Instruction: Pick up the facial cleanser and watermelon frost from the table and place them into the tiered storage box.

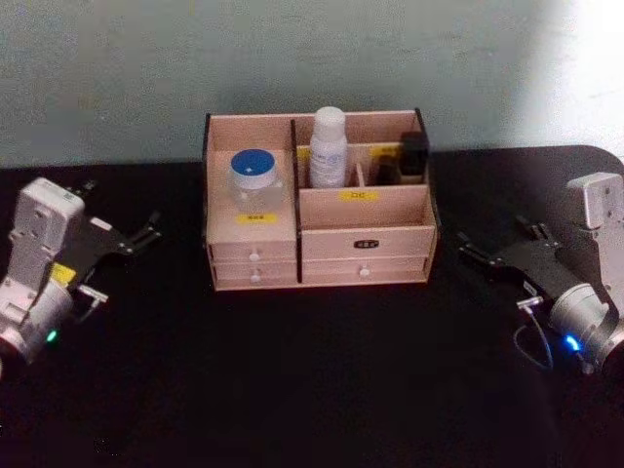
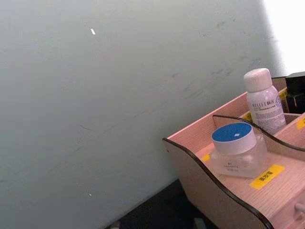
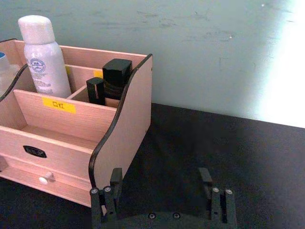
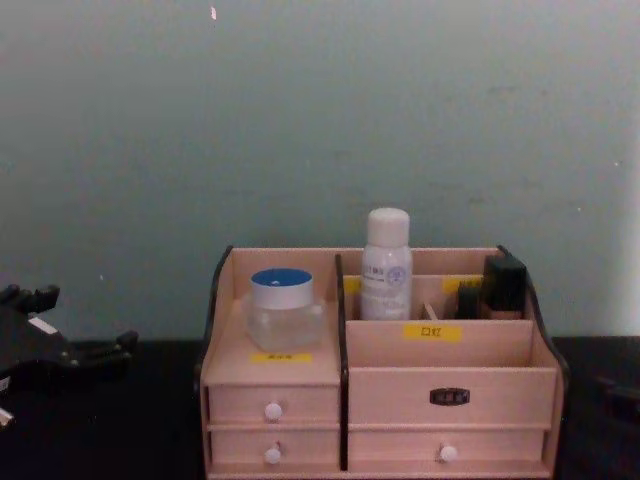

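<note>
The tiered storage box (image 1: 366, 242) stands at the middle back of the black table. A clear jar with a blue lid (image 1: 255, 175) sits on its left tier, and a white bottle (image 1: 329, 146) stands upright in a rear compartment. I cannot tell which of them is the facial cleanser or the watermelon frost. The left wrist view shows the jar (image 2: 236, 148) and the bottle (image 2: 263, 102) in the box. My left gripper (image 1: 132, 219) rests open at the table's left. My right gripper (image 3: 159, 179) rests open to the right of the box (image 3: 128, 124), holding nothing.
A black case (image 1: 413, 156) stands in the box's right rear compartment. Two rows of small drawers with white knobs (image 4: 272, 410) face me. A pale wall rises right behind the box. The dark tabletop (image 1: 322, 370) stretches out in front of the box.
</note>
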